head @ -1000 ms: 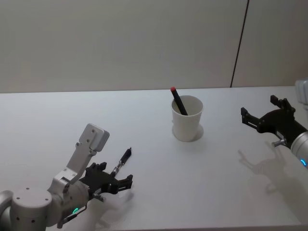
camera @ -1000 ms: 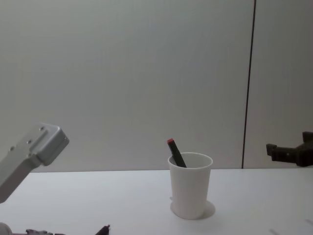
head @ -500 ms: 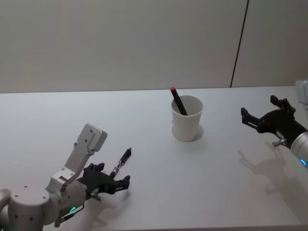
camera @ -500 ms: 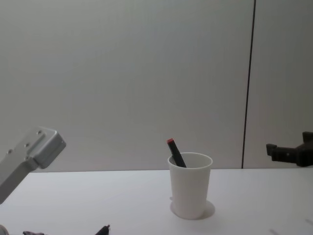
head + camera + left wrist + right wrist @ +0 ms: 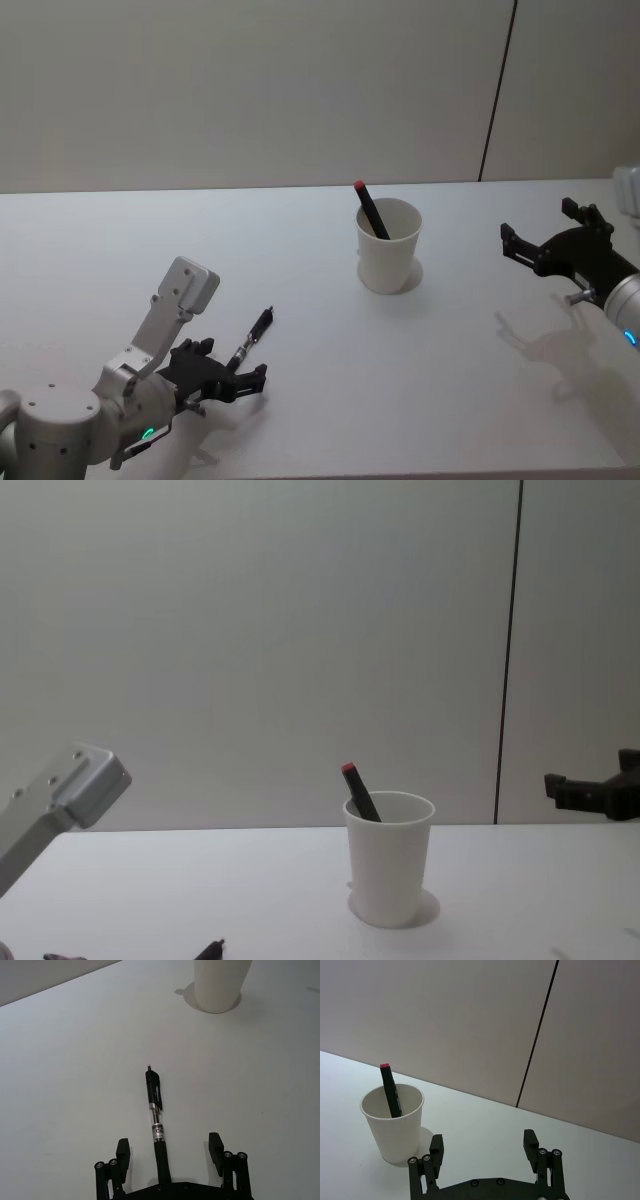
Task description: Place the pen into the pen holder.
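A black pen with a clear middle band lies flat on the white table, at the near left. My left gripper sits low over the end of the pen nearest me, open. In the left wrist view the pen runs up from between the two fingers of that gripper, touching neither. The pen holder, a white paper cup, stands upright at mid-table with a red-capped black pen leaning inside it. My right gripper hovers open at the far right, well apart from the cup.
The white piece at the head view's right edge is part of the right arm. A plain wall with a dark vertical seam backs the table. Bare tabletop lies between the pen and the cup.
My left arm has sunk lower and drawn slightly back toward me along the pen. The pen, the cup and the right arm have stayed put.
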`<state>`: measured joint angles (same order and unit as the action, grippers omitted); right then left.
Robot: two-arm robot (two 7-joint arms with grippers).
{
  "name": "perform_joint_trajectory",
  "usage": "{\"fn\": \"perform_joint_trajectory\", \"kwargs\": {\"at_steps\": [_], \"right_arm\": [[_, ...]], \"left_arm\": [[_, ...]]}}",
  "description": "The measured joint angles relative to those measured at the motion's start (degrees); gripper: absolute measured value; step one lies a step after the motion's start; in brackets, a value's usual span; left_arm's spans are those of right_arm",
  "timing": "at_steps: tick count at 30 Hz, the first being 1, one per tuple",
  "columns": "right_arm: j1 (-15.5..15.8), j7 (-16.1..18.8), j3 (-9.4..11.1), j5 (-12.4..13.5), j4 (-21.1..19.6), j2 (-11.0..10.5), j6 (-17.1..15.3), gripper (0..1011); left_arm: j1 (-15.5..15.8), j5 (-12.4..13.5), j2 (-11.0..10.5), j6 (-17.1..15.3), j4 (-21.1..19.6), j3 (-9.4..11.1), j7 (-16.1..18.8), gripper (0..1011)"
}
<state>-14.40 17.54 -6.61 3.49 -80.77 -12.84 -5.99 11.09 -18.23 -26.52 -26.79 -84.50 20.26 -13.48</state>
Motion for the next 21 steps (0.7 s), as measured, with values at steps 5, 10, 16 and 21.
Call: {"fn": "perform_joint_trajectory", "kwargs": {"at_steps": [5,10,16,21], "right_arm": [[0.0,0.0,0.0,0.0,0.0,0.0,0.0,1001],[0.0,0.0,0.0,0.0,0.0,0.0,0.0,1001],[0.0,0.0,0.0,0.0,0.0,0.0,0.0,1001],[0.0,0.0,0.0,0.0,0.0,0.0,0.0,1001]], "left_arm": [[0.2,0.4,0.1,0.0,0.4,0.0,-0.4,1003],[0.5,1.2,0.2,-0.4,0.7,0.0,-0.8,1003],[1.0,2.5,0.3,-1.1,1.1,0.2,-1.7,966],[1.2,3.6,0.5,-1.6,1.3,0.4,-2.1,847]]}}
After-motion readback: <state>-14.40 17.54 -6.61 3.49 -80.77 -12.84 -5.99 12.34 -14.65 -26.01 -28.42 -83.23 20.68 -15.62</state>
